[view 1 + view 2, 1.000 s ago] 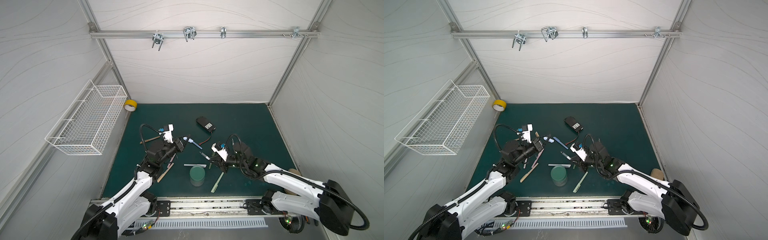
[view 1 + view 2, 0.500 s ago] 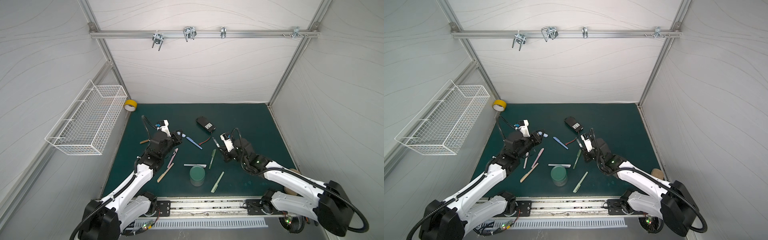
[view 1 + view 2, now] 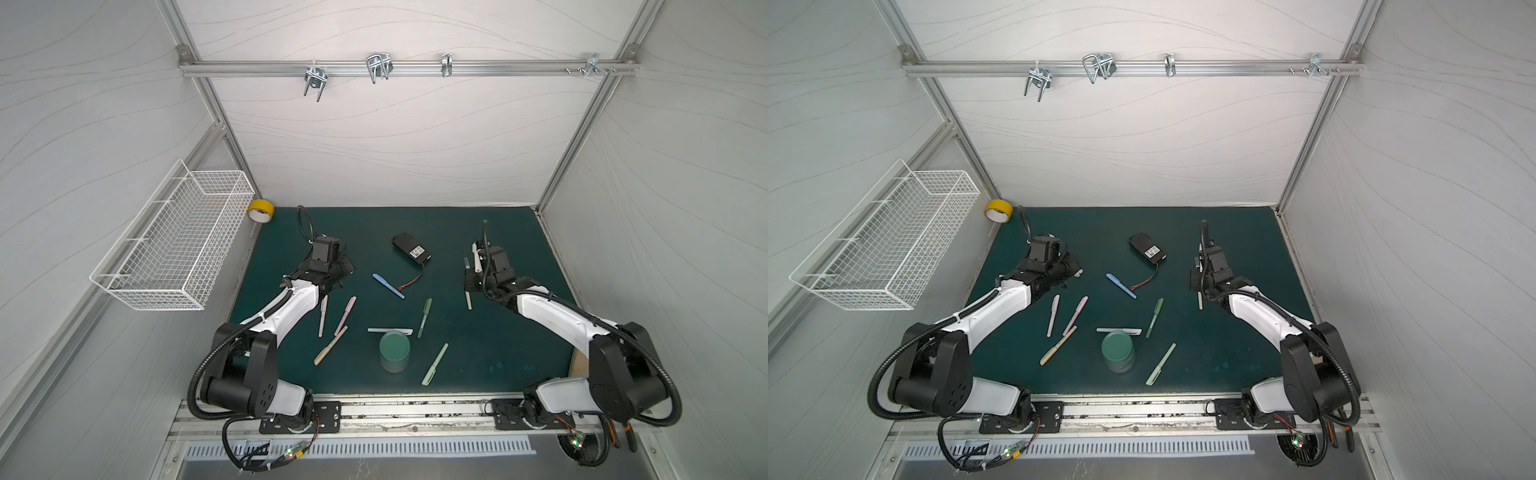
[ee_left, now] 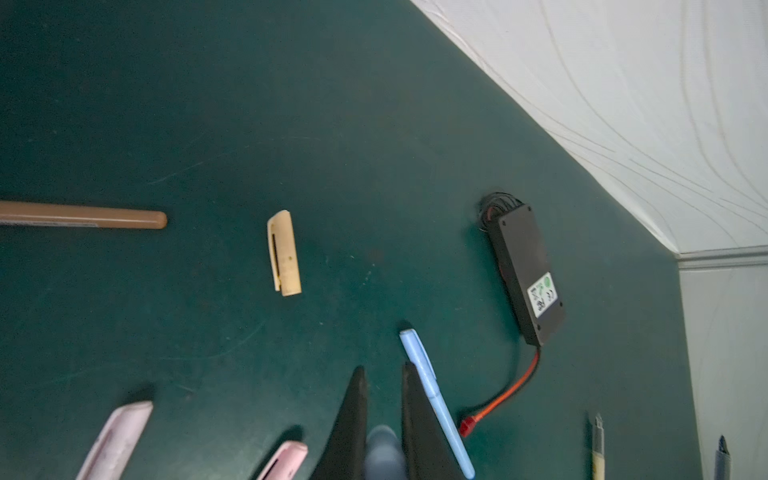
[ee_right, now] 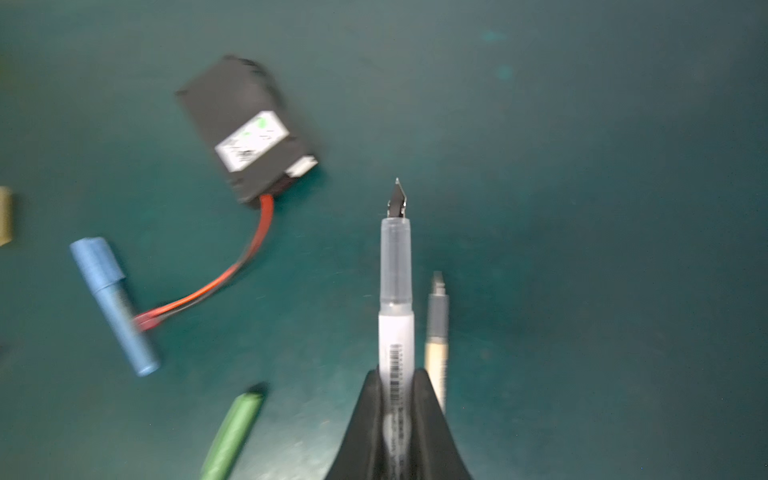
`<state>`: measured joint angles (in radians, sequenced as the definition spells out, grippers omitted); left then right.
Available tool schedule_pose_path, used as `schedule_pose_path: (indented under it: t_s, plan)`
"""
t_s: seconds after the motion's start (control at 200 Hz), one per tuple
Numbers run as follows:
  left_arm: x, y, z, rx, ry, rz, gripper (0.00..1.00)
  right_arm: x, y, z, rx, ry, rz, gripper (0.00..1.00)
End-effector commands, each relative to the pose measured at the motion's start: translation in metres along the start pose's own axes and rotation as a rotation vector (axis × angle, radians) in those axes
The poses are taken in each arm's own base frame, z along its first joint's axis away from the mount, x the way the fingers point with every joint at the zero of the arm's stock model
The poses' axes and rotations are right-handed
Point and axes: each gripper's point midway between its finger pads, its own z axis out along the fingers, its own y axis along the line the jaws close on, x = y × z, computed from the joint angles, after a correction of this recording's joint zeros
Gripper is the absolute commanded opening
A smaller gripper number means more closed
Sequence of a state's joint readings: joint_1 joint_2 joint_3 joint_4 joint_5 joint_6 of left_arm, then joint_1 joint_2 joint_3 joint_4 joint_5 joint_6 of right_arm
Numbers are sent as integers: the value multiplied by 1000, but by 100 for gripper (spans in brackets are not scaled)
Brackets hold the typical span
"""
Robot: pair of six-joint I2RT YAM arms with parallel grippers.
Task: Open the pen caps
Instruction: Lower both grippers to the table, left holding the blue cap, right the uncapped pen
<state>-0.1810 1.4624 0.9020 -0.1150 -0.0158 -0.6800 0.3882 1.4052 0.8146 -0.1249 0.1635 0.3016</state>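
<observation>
Though unclear overhead, white pen (image 5: 396,328) uncapped

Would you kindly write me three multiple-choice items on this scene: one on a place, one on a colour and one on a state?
1. Where does the yellow tape roll sit?
A. In the wire basket. B. At the mat's back left corner. C. On the battery pack.

2. What colour is the pen lying by the red wire?
A. Pink. B. Tan. C. Blue.

3. How is the white pen in the right gripper?
A. Uncapped, nib bare. B. Capped. C. Snapped in two.

Key: 1 B, it stands in that corner by the wall; 2 C, blue in both top views; 3 A, the right wrist view shows its bare nib.
</observation>
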Motion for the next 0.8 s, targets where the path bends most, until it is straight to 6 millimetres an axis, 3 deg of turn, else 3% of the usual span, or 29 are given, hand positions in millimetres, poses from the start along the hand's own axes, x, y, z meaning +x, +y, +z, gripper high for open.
schedule_pose_path:
  t_s: [0.0,0.165,0.375,0.615,0.795]
  plan:
    - [-10,13,16,-36,17,-11,0,7,-22,14,21,60,99,0]
    - [-11,34,42,-116,48,-33,0,10,-35,39,69,131,92,0]
    - [4,51,72,-199,140,-36,0,24,-41,57,102,224,160,0]
    - [15,69,96,-284,204,-18,2,34,-63,66,188,299,215,0]
    - [19,79,98,-333,212,-10,6,45,-61,78,156,350,228,2]
